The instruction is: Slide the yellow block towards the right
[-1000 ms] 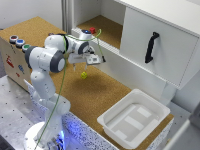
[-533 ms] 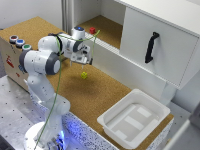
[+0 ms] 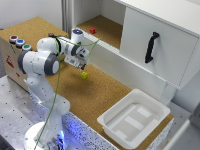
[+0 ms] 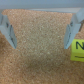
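The yellow block [image 3: 84, 75] is a tiny yellow-green cube on the cork board, just below and to the exterior view's right of my gripper [image 3: 79, 64]. In the wrist view the gripper [image 4: 40, 46] is open, with only bare cork between its fingers [image 4: 8, 30]. There the block [image 4: 78, 52] lies just outside one finger, cut off by the picture's edge. The gripper does not touch it as far as I can tell.
A small red cube [image 3: 92, 30] sits inside the open cabinet at the back. A white cabinet door with a black handle [image 3: 151, 47] stands at the exterior view's right. A white tray [image 3: 134, 118] lies at the front right. A box with coloured buttons [image 3: 19, 43] is at the left.
The arm has turned the gripper at the wrist but barely shifted it, and it is still well above the cork. The yellow block has stayed about where it was.
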Motion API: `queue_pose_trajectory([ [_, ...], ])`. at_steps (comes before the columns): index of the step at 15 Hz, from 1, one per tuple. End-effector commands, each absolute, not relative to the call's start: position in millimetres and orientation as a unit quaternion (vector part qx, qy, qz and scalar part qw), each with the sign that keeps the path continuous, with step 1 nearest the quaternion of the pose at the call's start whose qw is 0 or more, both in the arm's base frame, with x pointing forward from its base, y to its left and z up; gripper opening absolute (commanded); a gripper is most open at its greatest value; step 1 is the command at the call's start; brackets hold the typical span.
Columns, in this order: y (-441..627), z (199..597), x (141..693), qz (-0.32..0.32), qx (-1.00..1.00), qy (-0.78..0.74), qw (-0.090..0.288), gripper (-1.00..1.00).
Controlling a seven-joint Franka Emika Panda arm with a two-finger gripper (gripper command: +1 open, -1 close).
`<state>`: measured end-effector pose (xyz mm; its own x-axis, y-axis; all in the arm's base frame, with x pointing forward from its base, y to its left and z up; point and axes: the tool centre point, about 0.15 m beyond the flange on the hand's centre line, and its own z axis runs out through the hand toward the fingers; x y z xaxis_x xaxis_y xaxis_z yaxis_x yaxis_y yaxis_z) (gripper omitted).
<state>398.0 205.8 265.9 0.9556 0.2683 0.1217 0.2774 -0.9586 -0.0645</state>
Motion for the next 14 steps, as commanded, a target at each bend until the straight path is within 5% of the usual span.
queue_pose_trajectory([
  [1,218.7,227.5,414.4,-0.041,-0.989,-0.135,0.048,-1.0],
  [14,170.4,215.8,441.0,-0.043,-0.995,-0.086,0.017,-1.0],
])
